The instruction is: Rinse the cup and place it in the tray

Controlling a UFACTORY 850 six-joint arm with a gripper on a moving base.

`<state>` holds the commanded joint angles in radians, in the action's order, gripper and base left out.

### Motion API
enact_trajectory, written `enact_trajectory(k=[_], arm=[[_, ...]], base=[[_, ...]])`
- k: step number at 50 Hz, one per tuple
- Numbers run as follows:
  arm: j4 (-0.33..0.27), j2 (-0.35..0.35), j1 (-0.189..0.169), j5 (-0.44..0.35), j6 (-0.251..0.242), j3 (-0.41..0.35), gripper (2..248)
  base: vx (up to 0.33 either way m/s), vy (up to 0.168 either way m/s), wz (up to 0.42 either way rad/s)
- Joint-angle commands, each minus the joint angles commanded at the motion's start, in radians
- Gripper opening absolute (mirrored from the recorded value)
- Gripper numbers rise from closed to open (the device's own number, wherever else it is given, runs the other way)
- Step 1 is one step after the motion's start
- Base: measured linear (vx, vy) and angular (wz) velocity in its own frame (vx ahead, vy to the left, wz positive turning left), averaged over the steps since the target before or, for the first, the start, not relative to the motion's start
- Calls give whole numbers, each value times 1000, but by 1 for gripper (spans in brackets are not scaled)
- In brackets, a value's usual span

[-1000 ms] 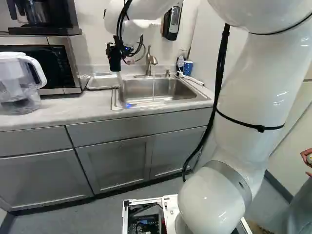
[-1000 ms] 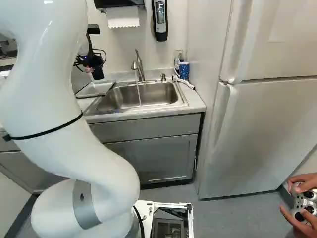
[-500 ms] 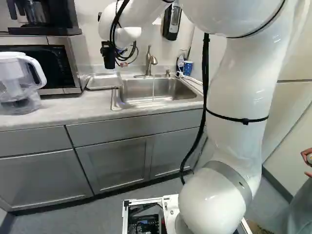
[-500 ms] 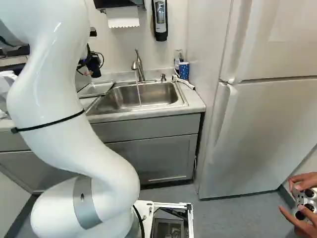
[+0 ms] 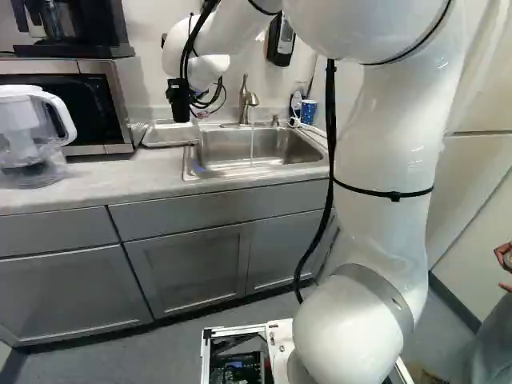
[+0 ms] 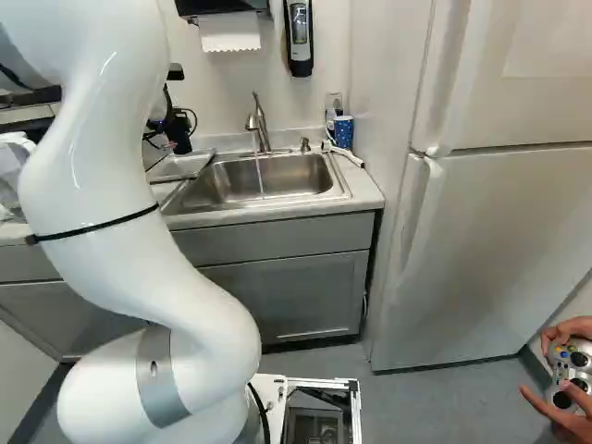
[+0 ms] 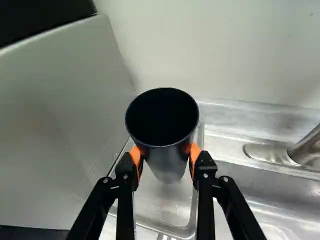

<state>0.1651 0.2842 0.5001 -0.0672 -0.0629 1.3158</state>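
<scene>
Hanging above tray (image 7: 162, 206) — cup (image 7: 162, 135), dark inside

Arching up and over, reaching ahead with hand (image 5: 178, 94) angled down, gripping from two sides with orange pads (image 7: 135, 155).

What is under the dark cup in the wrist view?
The tray shows beneath the cup, with its rim and part of its floor visible. The patch hidden behind the cup and the end effector cannot be seen.
</scene>
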Motion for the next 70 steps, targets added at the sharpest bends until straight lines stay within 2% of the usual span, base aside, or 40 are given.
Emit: enact_trajectory(k=[49,50,54,55,59,60,65,66,70], arm=[[0,55,0,0,0,-22,117],[0,55,0,0,0,-22,146],[0,55,0,0,0,-22,146],[0,55,0,0,0,-22,180],[0,55,0,0,0,-22,180],[0,55,0,0,0,-22,216],[0,55,0,0,0,-22,216],[0,55,0,0,0,-22,246],[0,55,0,0,0,-22,246]], base=[[0,0,0],[0,0,0],[0,0,0],[0,0,0],[0,0,0],[0,0,0],[0,0,0],[0,0,0],[0,0,0]])
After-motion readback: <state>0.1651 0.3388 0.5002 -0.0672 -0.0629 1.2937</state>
